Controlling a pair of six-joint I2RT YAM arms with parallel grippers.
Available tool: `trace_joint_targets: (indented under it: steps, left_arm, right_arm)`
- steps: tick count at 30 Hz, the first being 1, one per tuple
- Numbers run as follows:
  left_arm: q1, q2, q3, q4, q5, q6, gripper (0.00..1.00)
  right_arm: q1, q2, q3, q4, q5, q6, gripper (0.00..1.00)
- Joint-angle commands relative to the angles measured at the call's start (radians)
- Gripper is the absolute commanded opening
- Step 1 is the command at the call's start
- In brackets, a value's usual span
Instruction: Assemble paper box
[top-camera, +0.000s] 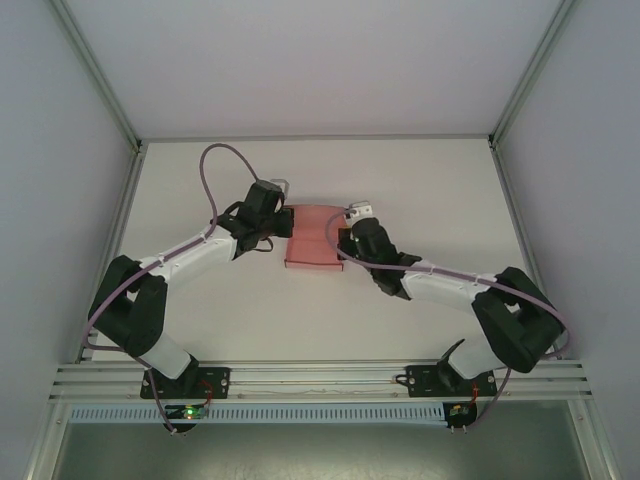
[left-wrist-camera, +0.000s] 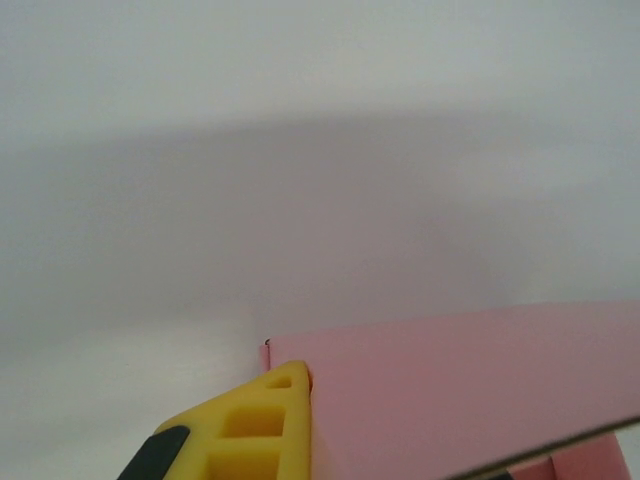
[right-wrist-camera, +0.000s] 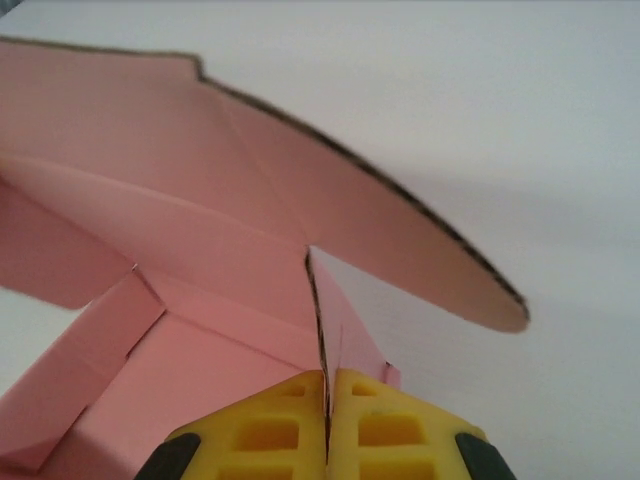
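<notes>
The paper box (top-camera: 312, 240) is held in the air near the middle of the top view, over the pale surface (top-camera: 420, 190). It is a pink, partly folded sheet with a flat panel toward the lower edge of the frame and a raised part toward the top. The left end effector (top-camera: 283, 222) meets its left side and the right end effector (top-camera: 345, 238) meets its right side, with both arms reaching inward from the bottom corners of the frame. In the right wrist view the two yellow fingers (right-wrist-camera: 270, 430) stand pressed together at bottom centre, and a thin upright pink flap is pinched in the seam between them. Above and to the left, the card spreads out in creased panels, and a broad rounded flap with a dark cut edge sweeps toward the right of the frame. In the left wrist view one yellow finger (left-wrist-camera: 262, 428) shows at the bottom, left of centre, its inner side flat against a pink panel in the lower right. The other finger is hidden behind the card, and this end effector is clamped on that panel.
</notes>
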Motion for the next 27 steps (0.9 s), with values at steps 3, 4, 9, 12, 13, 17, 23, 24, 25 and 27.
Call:
trace_joint_targets:
  steps: [3,4,9,12,13,17,23,24,25,27]
  left_arm:
    - [-0.079,-0.017,-0.096,0.214,0.051,-0.076,0.0]
    - [-0.08,-0.014,-0.133,0.273,0.069,-0.066,0.0]
    - [-0.093,-0.031,-0.267,0.349,0.094,-0.019,0.0]
    - [-0.108,-0.065,-0.372,0.43,0.067,-0.011,0.0]
    - [-0.11,-0.075,-0.399,0.445,0.068,-0.014,0.0]
    - [-0.119,-0.121,-0.459,0.426,0.046,-0.015,0.0]
    - [-0.122,-0.215,-0.514,0.339,0.014,-0.034,0.22]
    - [-0.122,-0.237,-0.518,0.315,0.015,-0.033,0.25]
    - [-0.123,-0.26,-0.516,0.282,0.01,-0.033,0.3]
    - [-0.124,-0.313,-0.511,0.203,-0.016,-0.04,0.5]
  right_arm:
    - [0.125,0.091,-0.033,0.266,0.085,0.05,0.0]
    - [0.132,0.105,-0.049,0.296,0.093,0.049,0.0]
    - [0.154,0.151,-0.169,0.464,0.104,-0.014,0.0]
    - [0.176,0.228,-0.251,0.638,0.148,-0.066,0.0]
    - [0.183,0.257,-0.275,0.696,0.16,-0.068,0.0]
    - [0.227,0.355,-0.342,0.894,0.19,-0.128,0.0]
    - [0.276,0.344,-0.349,0.842,0.315,-0.21,0.0]
    - [0.277,0.325,-0.345,0.8,0.315,-0.216,0.0]
    - [0.277,0.305,-0.338,0.745,0.316,-0.217,0.0]
    - [0.283,0.276,-0.315,0.626,0.327,-0.227,0.0]
